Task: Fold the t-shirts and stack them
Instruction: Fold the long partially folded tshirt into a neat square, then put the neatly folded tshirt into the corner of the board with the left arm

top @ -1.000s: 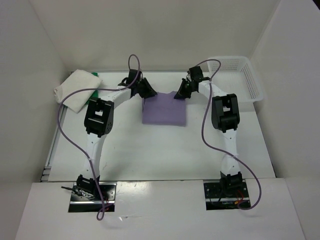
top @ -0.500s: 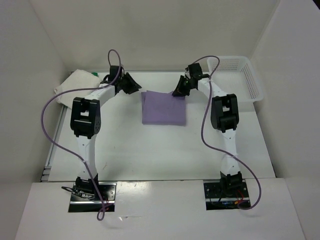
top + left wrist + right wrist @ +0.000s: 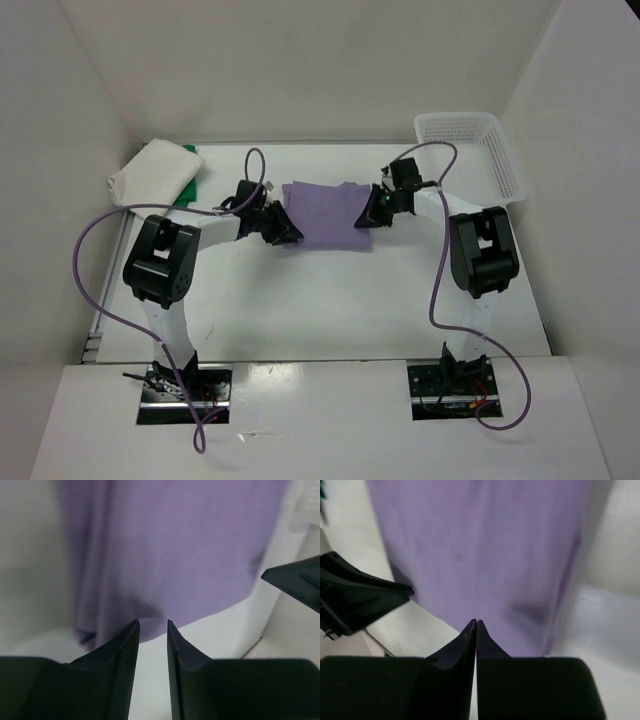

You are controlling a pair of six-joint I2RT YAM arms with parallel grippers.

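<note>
The lavender t-shirt point(image 3: 325, 212) lies folded in a rectangle at mid-table. It also fills the left wrist view point(image 3: 170, 555) and the right wrist view point(image 3: 480, 545). My left gripper point(image 3: 283, 232) is low at the shirt's near left corner. Its fingers stand a narrow gap apart point(image 3: 153, 622), with bare table between them and the cloth edge just at the tips. My right gripper point(image 3: 368, 215) is at the shirt's right edge, its fingers pressed together point(image 3: 476, 621) just above the cloth's edge. The white t-shirt point(image 3: 150, 172) lies folded on the green t-shirt point(image 3: 190, 187) at the far left.
A white mesh basket point(image 3: 470, 150) stands at the far right corner. White walls close in the table on the left, back and right. The other gripper shows as a black shape in each wrist view point(image 3: 295, 580) point(image 3: 355, 595).
Both grippers have come from the shirt's far edge toward me to its sides. The lavender shirt has kept its shape.
</note>
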